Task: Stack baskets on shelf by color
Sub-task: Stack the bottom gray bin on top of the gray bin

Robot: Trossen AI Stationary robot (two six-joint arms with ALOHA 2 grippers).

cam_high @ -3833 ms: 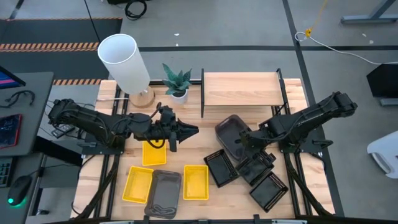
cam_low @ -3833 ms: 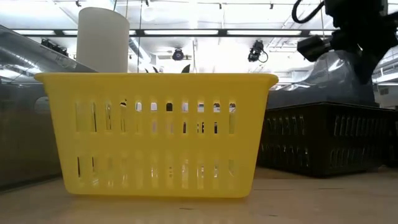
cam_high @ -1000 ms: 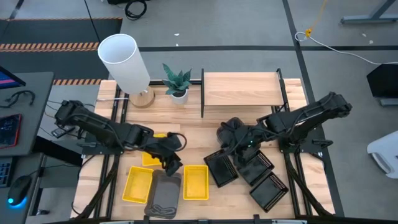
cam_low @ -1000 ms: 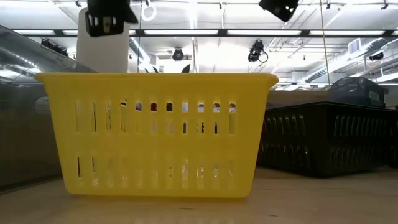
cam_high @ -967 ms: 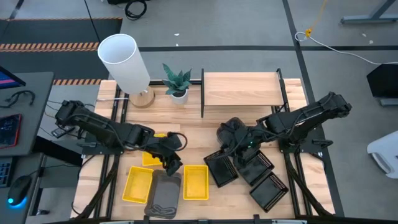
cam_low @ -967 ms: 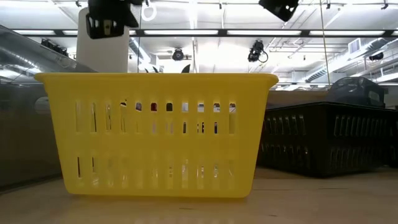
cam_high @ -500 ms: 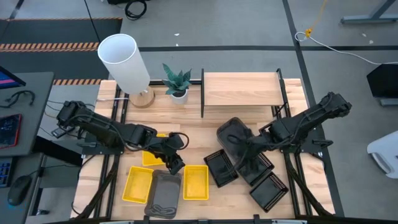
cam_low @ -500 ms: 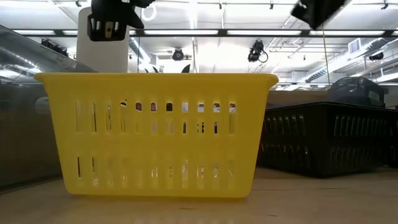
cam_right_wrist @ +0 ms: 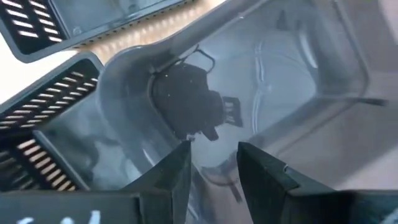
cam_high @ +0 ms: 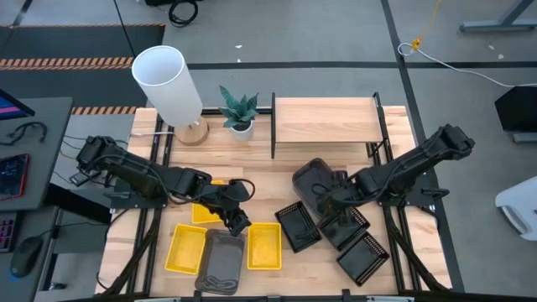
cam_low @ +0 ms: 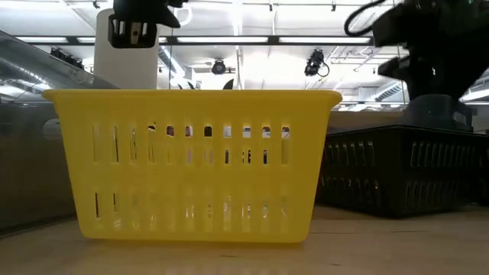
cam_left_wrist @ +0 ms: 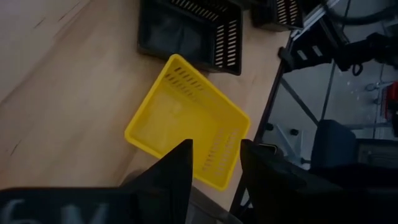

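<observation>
Wooden tabletop point(cam_high: 252, 164), lamp and plant behind. Shelf point(cam_high: 324, 120): bare; no baskets stacked.

Right gripper point(cam_right_wrist: 211, 163): fingers parted, swung back in half a second over grey basket point(cam_high: 315, 180) just before shelf; pickup pending.

Left gripper point(cam_left_wrist: 214, 163): released, lowered, above yellow basket point(cam_left_wrist: 186, 121), farther from shelf.

Grey concrete floor point(cam_high: 336, 42), hazard-striped mat point(cam_high: 75, 33), yellow cable point(cam_high: 424, 33), ceiling strip lights point(cam_low: 252, 40), dark desk point(cam_high: 25, 159)

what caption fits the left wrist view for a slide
Left gripper, fingers open, above a yellow basket on the wooden tabletop, black mesh basket beyond.
</observation>
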